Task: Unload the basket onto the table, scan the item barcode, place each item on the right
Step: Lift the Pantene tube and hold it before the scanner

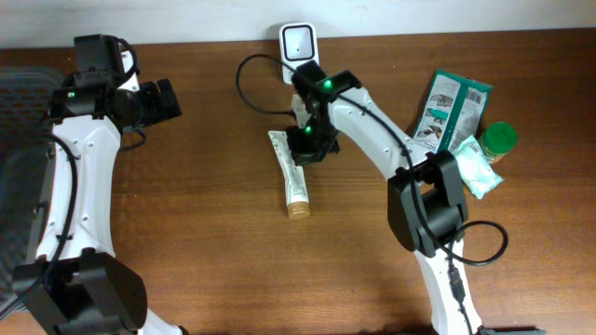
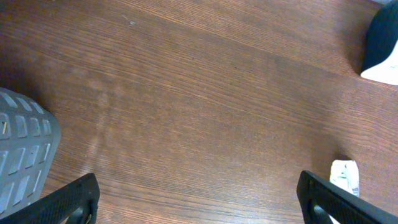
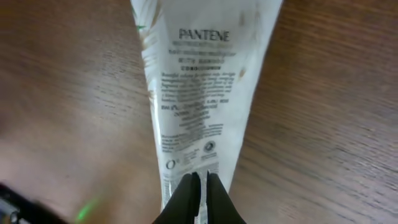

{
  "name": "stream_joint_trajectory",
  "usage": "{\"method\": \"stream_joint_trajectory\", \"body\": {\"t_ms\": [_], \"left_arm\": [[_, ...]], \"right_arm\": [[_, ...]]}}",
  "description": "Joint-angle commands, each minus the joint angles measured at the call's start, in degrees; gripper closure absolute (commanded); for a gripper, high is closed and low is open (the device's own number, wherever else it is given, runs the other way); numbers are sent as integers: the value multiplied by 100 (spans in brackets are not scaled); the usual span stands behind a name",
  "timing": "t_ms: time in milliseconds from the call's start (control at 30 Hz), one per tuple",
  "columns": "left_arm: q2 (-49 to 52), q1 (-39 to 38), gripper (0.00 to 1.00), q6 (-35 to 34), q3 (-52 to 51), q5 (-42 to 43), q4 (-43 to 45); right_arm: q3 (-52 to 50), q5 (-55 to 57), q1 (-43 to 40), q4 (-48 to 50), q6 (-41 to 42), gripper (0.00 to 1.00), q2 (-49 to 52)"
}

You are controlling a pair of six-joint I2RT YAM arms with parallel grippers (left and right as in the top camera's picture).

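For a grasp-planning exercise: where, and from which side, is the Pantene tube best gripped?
Likely the Pantene tube at its narrower body near the gold cap, from above, straddling its sides: it lies flat, and its crimped end is widest.

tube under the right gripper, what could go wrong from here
1. The right gripper pinches only the flat crimped end of the tube, so the long body could droop, swing or slip out when lifted.
2. The scanner and its cable sit close behind the gripper, so a turn could knock them.
3. No barcode shows clearly in the blurred print, so the wrong face may get presented.
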Motion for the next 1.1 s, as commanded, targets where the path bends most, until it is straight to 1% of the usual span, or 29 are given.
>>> {"method": "stream_joint_trajectory", "body": {"t_ms": [0,433,500,733,900,1067], "left_arm": [[-52,17,1,33,37,2,9],[-52,17,1,33,37,2,9],[-52,17,1,33,37,2,9],[-52,17,1,33,37,2,9],[-52,15,1,33,37,2,9],[-52,15,1,33,37,2,9]], "right_arm": [[107,-343,-4,-15,-199,96,-184],[13,-264,323,122,-192,96,-9],[-48,-70,369,186,-83,96,-9],[-79,-20,328,444,-90,96,-11],[-74,-28,26,365,-175,96,-11],[-138,-63,142,240,-350,96,-9]]}}
